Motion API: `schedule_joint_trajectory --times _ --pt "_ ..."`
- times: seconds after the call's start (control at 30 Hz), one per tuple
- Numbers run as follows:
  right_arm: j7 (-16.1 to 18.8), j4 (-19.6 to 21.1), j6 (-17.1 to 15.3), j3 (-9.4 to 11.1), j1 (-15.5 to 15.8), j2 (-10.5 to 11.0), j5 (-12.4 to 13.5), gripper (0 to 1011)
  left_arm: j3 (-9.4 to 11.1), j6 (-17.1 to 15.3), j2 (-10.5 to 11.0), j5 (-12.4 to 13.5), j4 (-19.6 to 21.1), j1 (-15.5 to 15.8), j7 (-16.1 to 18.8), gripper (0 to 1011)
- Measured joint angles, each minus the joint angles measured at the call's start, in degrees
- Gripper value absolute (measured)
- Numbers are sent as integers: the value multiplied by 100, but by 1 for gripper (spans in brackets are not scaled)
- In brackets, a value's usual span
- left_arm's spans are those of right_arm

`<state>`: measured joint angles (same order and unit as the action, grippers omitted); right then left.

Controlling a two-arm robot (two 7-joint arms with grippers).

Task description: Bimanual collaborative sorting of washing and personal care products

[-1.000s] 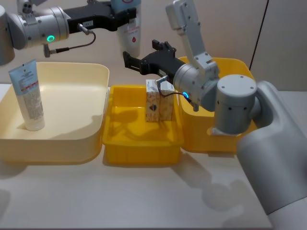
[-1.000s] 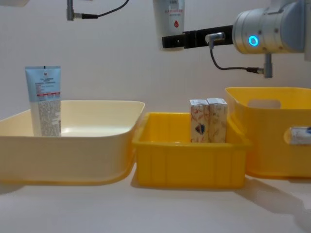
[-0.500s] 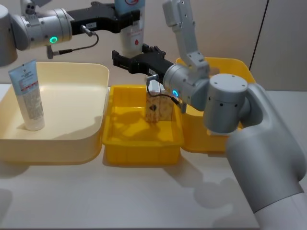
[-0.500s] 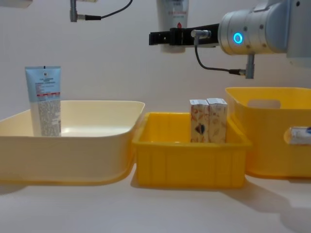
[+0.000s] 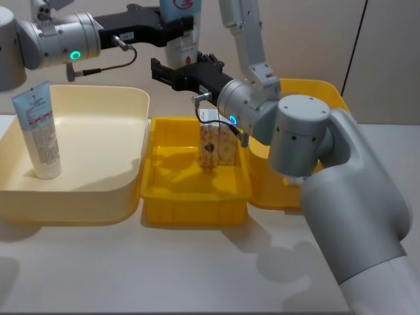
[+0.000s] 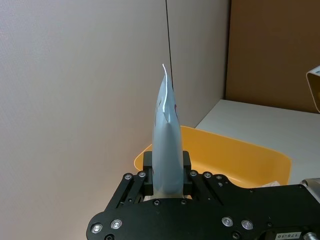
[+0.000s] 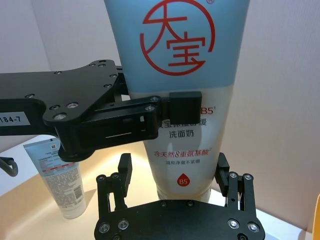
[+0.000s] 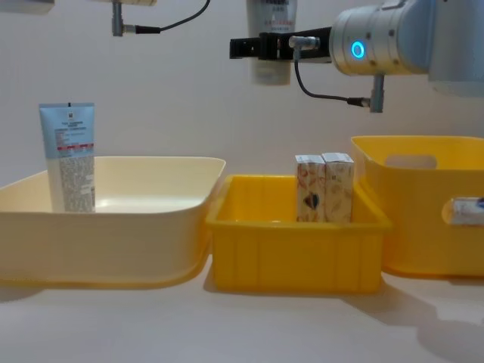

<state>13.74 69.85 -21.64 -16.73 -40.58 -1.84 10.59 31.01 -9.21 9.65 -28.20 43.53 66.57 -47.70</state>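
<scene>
High above the bins my left gripper point(image 5: 186, 27) is shut on a pale blue tube point(image 7: 175, 75) with a red circle logo, which hangs upright. Its black fingers point(image 7: 184, 106) clamp the tube's middle. My right gripper point(image 7: 173, 172) is open, its fingers on either side of the tube's lower end and apart from it; it reaches in from the right point(image 8: 249, 47). Edge-on, the tube point(image 6: 166, 145) sits between the left gripper's fingers point(image 6: 167, 172). A second tube point(image 5: 37, 131) stands in the cream bin point(image 5: 128, 98). Two white cartons point(image 5: 216, 143) stand in the small yellow bin point(image 5: 190, 210).
A larger yellow bin point(image 5: 325, 92) stands at the right; through its handle hole I see something white and blue lying inside point(image 8: 469, 208). The three bins stand side by side across the table, with bare tabletop point(image 5: 197, 269) in front of them.
My right gripper has swung left and up to the hanging tube and now straddles its lower end. The left gripper and its tube barely moved.
</scene>
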Motion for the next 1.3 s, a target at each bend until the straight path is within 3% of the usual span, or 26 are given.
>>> schedule_joint_trajectory --times 0.8,1.3 --pt "-26 -268 187 -240 -228 61 -138 1001 89 89 -11 -99 -145 68 5 292" --pt "-21 -309 207 -277 -258 70 -155 688 114 117 30 -151 -99 43 79 292"
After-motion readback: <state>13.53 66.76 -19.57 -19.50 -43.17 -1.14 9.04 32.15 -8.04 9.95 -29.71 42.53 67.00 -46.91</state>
